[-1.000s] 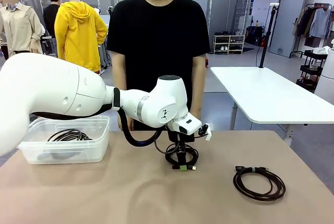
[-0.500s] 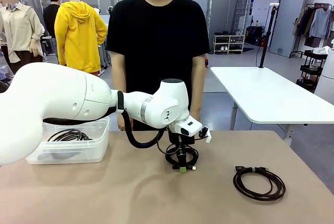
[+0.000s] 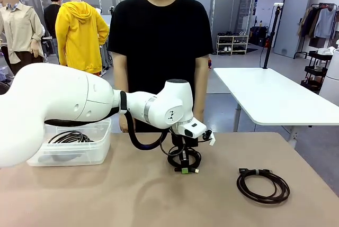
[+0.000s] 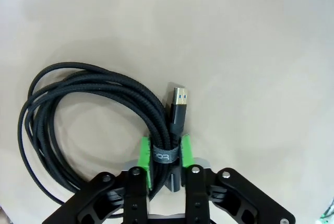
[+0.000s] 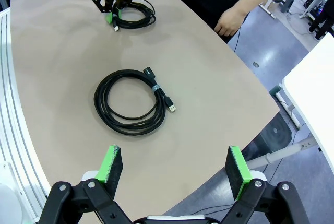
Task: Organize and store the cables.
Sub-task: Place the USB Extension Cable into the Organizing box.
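Observation:
Three black cables show, each wound into a round coil. One coil (image 3: 186, 156) lies at the table's middle, in front of the person. My left gripper (image 3: 184, 169) stands straight down on it. In the left wrist view its green pads (image 4: 144, 155) press from both sides on this coil (image 4: 78, 109) at its tie band, beside a USB plug (image 4: 178, 105). A second coil (image 3: 263, 184) lies flat at the right, and the right wrist view looks down on it (image 5: 130, 101). My right gripper (image 5: 175, 167) hangs open raised off to the side of it. A third coil (image 3: 69, 137) rests inside the bin.
A clear plastic bin (image 3: 95, 150) sits at the table's left. The person stands at the far edge, one hand (image 5: 228, 22) hanging near the rim. A white table (image 3: 275, 97) stands beyond on the right. Bare tabletop lies between the two loose coils.
My left gripper's fingers have closed on the middle coil, and the left arm's elbow has shifted slightly. The coils and the right gripper have not moved.

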You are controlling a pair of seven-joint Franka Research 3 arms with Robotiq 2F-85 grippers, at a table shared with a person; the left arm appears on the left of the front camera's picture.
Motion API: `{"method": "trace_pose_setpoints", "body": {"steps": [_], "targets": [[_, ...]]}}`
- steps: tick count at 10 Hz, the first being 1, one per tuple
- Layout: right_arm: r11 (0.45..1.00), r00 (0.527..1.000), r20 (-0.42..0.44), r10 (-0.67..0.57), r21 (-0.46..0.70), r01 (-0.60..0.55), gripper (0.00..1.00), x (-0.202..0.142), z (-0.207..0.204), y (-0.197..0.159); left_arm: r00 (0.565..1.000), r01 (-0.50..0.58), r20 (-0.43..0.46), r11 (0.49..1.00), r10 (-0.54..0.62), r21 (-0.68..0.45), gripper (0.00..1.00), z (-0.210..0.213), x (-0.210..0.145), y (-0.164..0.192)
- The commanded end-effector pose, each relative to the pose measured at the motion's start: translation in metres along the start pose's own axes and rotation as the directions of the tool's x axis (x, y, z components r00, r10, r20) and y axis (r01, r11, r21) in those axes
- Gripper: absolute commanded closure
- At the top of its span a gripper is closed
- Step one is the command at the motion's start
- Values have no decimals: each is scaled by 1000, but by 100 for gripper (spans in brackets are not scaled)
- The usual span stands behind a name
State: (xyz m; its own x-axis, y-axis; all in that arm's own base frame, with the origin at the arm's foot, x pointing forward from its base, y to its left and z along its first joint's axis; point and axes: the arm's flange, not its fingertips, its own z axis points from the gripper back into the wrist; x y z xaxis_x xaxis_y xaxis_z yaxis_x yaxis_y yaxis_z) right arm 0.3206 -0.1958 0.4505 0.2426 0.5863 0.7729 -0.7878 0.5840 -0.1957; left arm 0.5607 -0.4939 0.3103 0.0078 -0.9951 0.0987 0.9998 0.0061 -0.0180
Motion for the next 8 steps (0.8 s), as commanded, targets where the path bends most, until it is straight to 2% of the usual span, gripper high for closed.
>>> {"method": "trace_pose_setpoints", "body": {"steps": [1, 4, 5, 6, 8], "targets": [[1000, 1000, -2, -20, -9, 20, 0, 2, 0, -2, 999, -33, -4, 999, 33, -17, 100, 3, 0, 2], [1000, 1000, -2, -20, -9, 20, 0, 2, 0, -2, 1000, -26, 2, 999, 26, -27, 100, 16, -1, -3], [1000, 1000, -2, -20, -9, 20, 0, 2, 0, -2, 1000, -4, -6, 998, 4, -70, 100, 38, -1, -10], [1000, 1000, -2, -20, -9, 20, 0, 2, 0, -2, 1000, 2, -2, 997, -2, -83, 89, 66, -4, -17], [1000, 1000, -2, -20, -9, 20, 0, 2, 0, -2, 995, 98, 35, 992, -95, -77, 89, 128, -26, -27]]}}
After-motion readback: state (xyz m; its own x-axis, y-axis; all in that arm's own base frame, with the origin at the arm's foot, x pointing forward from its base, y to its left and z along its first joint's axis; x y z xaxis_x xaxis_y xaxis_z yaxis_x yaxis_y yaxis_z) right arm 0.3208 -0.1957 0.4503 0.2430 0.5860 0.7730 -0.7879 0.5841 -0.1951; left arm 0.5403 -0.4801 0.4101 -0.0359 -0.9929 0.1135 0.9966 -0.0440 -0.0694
